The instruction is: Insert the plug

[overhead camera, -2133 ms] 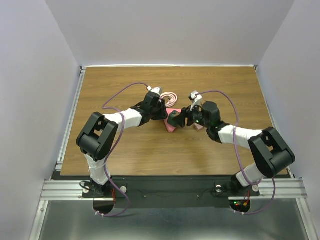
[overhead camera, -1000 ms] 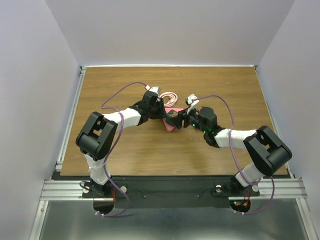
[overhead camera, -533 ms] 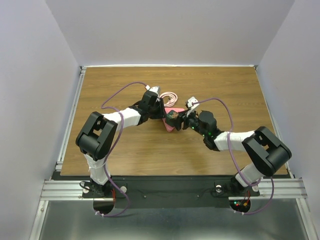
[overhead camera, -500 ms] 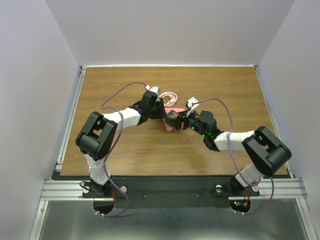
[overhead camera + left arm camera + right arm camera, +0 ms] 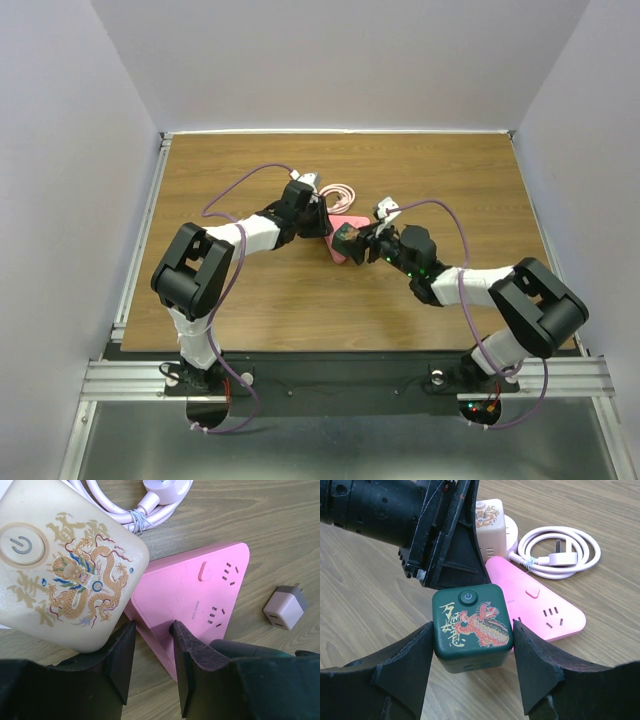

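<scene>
While the green cube plug is clamped btwn both fingers of the right gripper, button face toward the wrist cam, that claw is fully taken up. The prong side is hidden, so pin orientation can't be told.

The pink power strip is seen just past the claw's tips and off to their right. It is laid flat on the table, socket face up. Its long axis runs from dead ahead of the claw out to the claw's front-right. At the near end, the left gripper is closed narrowly on a raised edge at the strip's corner. Two socket groups are found toward the front-right end, beyond the strip's own switch.

A cream cube is seen at the left claw's upper left, up against the strip; whether it's plugged in can't be told. A coiled pink cable is seen beyond the strip. A small pink-grey adapter is set apart on the wood, right of the left claw.

Judged from this, the right arm is both carrier and nearer arm. The coming move is prob. governed by one offset: the cube needs to be shifted fwd and rightward until over a free socket, then pressed down w/ pins matched to slots. The strip is likely steadied by the left claw vs. that push.
</scene>
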{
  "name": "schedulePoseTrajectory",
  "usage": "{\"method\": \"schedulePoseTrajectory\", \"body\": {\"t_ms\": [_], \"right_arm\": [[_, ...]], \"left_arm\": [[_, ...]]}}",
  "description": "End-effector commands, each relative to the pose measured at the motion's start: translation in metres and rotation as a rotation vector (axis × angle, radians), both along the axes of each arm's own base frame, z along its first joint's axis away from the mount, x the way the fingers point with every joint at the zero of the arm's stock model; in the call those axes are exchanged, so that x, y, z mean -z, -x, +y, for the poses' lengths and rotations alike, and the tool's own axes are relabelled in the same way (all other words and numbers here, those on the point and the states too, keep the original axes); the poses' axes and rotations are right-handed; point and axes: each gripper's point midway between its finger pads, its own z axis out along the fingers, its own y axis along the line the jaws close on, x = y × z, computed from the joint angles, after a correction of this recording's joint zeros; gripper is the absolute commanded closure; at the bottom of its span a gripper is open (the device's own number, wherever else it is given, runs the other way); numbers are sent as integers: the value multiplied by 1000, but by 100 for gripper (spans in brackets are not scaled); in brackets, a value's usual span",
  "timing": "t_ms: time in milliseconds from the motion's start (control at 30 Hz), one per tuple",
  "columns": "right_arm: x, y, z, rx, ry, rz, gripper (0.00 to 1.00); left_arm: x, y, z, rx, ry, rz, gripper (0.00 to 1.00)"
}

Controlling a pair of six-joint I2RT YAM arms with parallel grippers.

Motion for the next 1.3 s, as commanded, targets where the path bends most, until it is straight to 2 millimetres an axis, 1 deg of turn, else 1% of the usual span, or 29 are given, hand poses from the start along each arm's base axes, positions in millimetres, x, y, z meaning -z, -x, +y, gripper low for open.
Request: {"method": "schedulePoseTrajectory", "body": {"t_ms": [0,200,400,667,967,1100,1267], "right_arm": [[-45,-1,1,16,-80,-123,100],[-48,-3,-1,30,-81,-130,100],[-40,-10,5,21,-58,-123,99],[-31,-15,5,32,-35,-119,99],[-36,-19,6,40,-33,-137,99],[-33,-19,6,37,-28,-129,99],[-26,-18,10,21,-30,-109,100]], "left_arm": [[16,7,8,18,-42,38,55],[16,6,9,21,-41,37,55],[18,8,9,30,-43,45,55],[19,10,8,40,-37,53,56],[20,12,8,44,-38,55,56],[20,12,9,44,-40,55,56],[20,12,9,45,-41,55,56]]}}
